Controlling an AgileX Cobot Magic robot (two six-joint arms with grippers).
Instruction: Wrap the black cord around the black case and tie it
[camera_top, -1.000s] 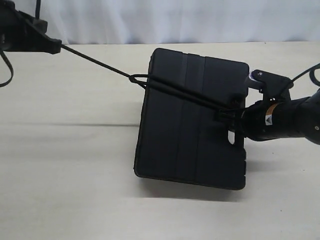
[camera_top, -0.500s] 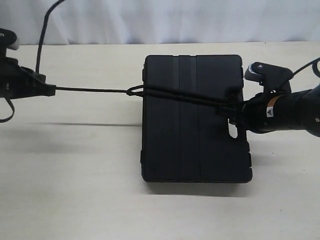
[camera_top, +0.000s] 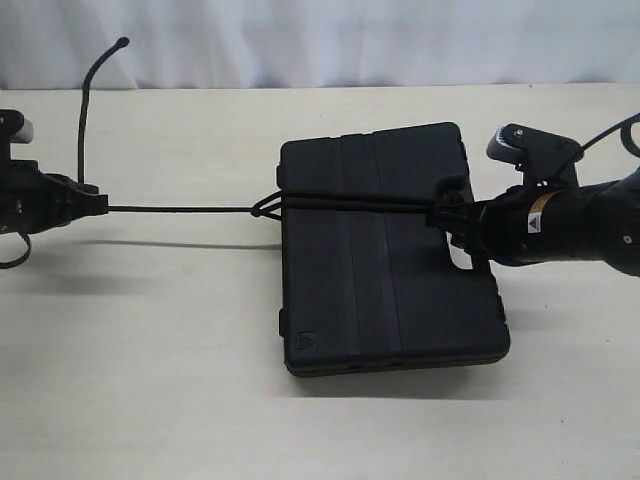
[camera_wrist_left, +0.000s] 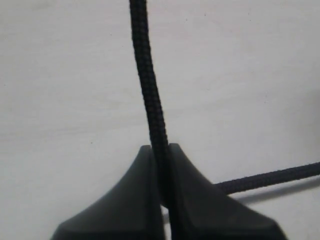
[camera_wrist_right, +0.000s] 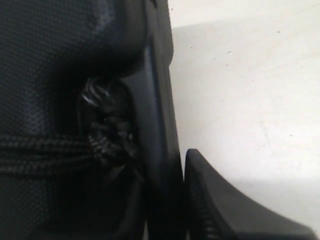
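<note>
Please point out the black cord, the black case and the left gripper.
black cord (camera_top: 180, 209): exterior view, taut stretch beside the case.
black case (camera_top: 390, 290): exterior view, middle of its lid.
left gripper (camera_wrist_left: 160, 150): left wrist view, midway between fingertips.

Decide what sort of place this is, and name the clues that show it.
Probably a robotics lab bench: a plain pale table, a white backdrop behind it, and the left gripper and right gripper at a black cord looped around a black case.

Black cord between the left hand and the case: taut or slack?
Taut: the black cord runs straight from the left hand to the black case.
</note>
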